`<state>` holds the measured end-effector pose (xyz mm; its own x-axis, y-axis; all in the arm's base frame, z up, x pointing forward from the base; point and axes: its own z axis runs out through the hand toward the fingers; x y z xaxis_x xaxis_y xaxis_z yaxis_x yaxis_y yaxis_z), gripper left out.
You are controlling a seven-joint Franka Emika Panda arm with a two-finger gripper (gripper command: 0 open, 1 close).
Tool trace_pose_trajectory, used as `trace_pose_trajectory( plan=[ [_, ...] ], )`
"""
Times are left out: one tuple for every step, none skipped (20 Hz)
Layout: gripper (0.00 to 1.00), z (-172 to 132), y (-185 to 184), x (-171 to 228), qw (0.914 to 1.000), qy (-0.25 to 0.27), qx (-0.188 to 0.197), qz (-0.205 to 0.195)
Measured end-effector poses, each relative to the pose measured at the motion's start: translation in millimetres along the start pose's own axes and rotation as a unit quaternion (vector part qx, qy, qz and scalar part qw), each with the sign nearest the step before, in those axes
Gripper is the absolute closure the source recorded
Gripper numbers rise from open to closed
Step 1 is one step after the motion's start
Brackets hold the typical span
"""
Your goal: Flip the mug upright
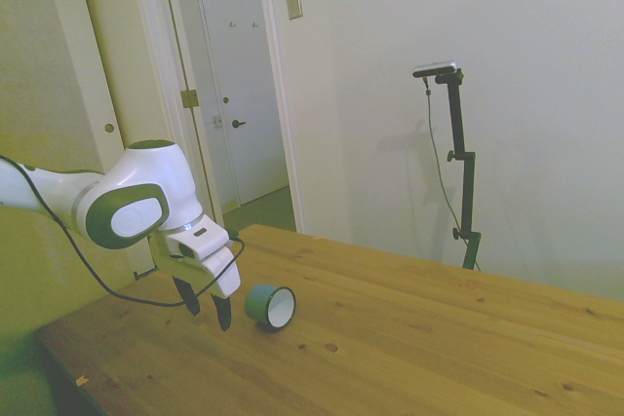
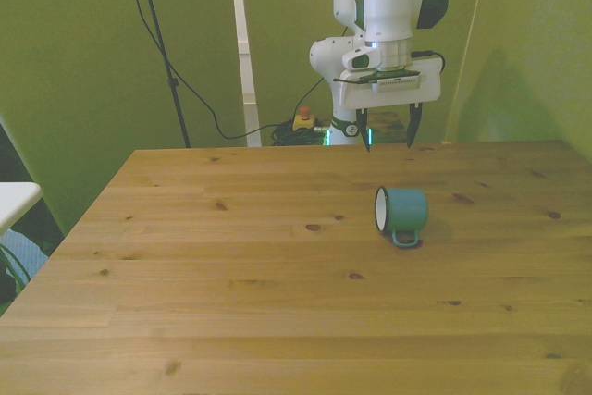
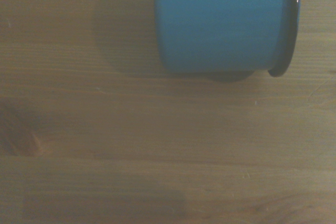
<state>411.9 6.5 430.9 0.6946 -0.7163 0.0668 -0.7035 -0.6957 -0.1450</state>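
Mug (image 2: 401,210) lies on its side right of center in the front view, mouth facing left, handle on the table (image 2: 231,275). Gripper (image 2: 388,125) hangs above and behind it, fingers spread wide, empty — best to come down squarely over the rim, then close and tip it up.

Teal mug (image 2: 403,211) on its side, white inside, on table (image 2: 231,256)

Mug (image 2: 402,209) lies on its side on table (image 2: 231,275), toward front view's right, mouth facing front view's left, handle (image 2: 403,239) on near side, against tabletop. Gripper (image 2: 388,131) hangs above table, behind mug, near far edge, fingers spread, pointing down, apart from mug. In side view, gripper (image 1: 208,307) sits just left of mug (image 1: 270,306). Wrist view: mug wall (image 3: 223,22) rests on wood.
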Motion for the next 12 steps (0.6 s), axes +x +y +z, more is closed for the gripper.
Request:
trace_pose_trajectory(
  plan=[
    [0.00,0,0,0,1.0000,0.000,0.000,0.001],
    [0.00,0,0,1,1.0000,0.004,-0.003,0.002],
    [0.00,1,-1,2,0.9999,0.010,-0.005,0.004],
    [0.00,2,-2,3,0.9999,0.014,-0.004,0.004],
    [0.00,4,-3,6,0.9998,0.017,-0.001,0.005],
    [0.00,5,-6,9,0.9998,0.019,0.002,0.006],
    [0.00,6,-9,13,0.9998,0.020,0.004,0.007],
    [0.00,7,-14,18,0.9998,0.020,0.004,0.007],
    [0.00,6,-19,23,0.9997,0.021,0.006,0.007],
    [0.00,2,-25,28,0.9997,0.022,0.009,0.006],
    [0.00,-3,-32,32,0.9996,0.024,0.013,0.004],
    [0.00,-9,-39,36,0.9995,0.026,0.016,0.002]
  ],
)
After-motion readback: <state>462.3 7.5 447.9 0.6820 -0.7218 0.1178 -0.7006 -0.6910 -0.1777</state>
